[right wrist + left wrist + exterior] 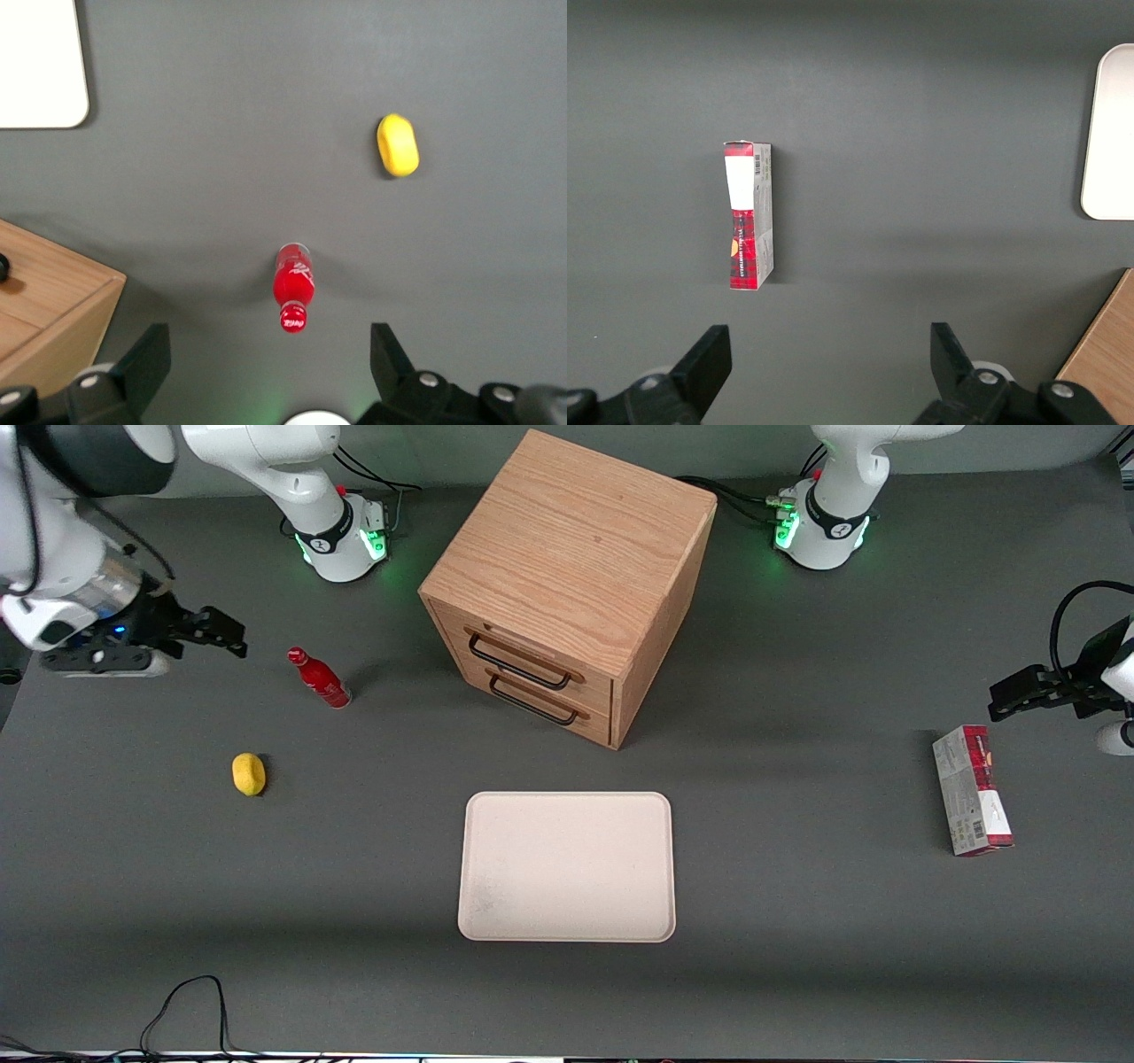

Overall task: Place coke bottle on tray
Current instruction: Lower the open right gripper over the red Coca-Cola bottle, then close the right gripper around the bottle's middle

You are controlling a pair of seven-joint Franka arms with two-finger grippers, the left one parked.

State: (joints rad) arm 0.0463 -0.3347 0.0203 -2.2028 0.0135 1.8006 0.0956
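Note:
The coke bottle (pixel 319 679) is a small all-red bottle with a red cap, standing upright on the dark table beside the wooden cabinet, toward the working arm's end. In the right wrist view the coke bottle (pixel 293 297) is seen from above, cap toward the camera, just ahead of the open fingers. My gripper (pixel 226 633) (pixel 266 363) hovers above the table close to the bottle, open and holding nothing. The cream tray (pixel 567 866) lies flat and bare, nearer the front camera than the cabinet; one corner of the tray (pixel 40 62) shows in the right wrist view.
A yellow lemon (pixel 249 773) (pixel 398 145) lies nearer the front camera than the bottle. The wooden drawer cabinet (pixel 567 576) (pixel 49 292) stands mid-table, drawers shut. A red-and-grey carton (pixel 972 790) (pixel 749 217) lies toward the parked arm's end.

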